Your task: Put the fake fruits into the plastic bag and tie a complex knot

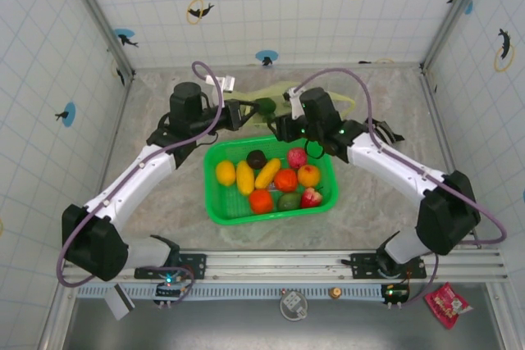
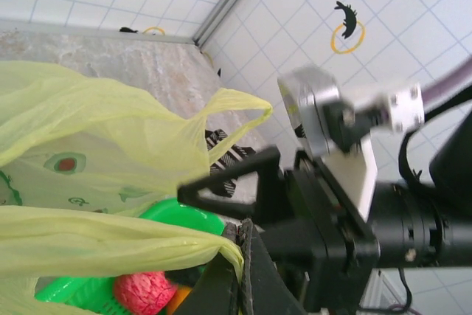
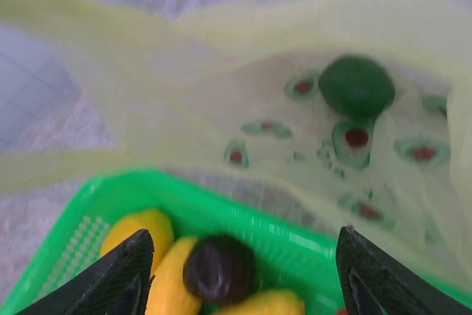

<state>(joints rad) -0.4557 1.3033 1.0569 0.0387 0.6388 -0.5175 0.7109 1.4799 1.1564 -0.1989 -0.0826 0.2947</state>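
The plastic bag [image 1: 277,90] is spread just ahead of both grippers. 1 dark green fake fruit [image 3: 356,85] is lodged inside it, beyond the right gripper [image 3: 243,234] and a little to the right of its jaws. A fold of the bag's rim is clenched between the jaws of the left gripper [image 2: 240,271]. The right gripper's jaws are released, and nothing is held between its 2 fingers. Beneath those jaws a green basket [image 3: 221,204] is seen, with the other fake fruits [image 1: 285,179] lying in it. A dark brown fruit [image 3: 220,269] is placed directly below the gap.
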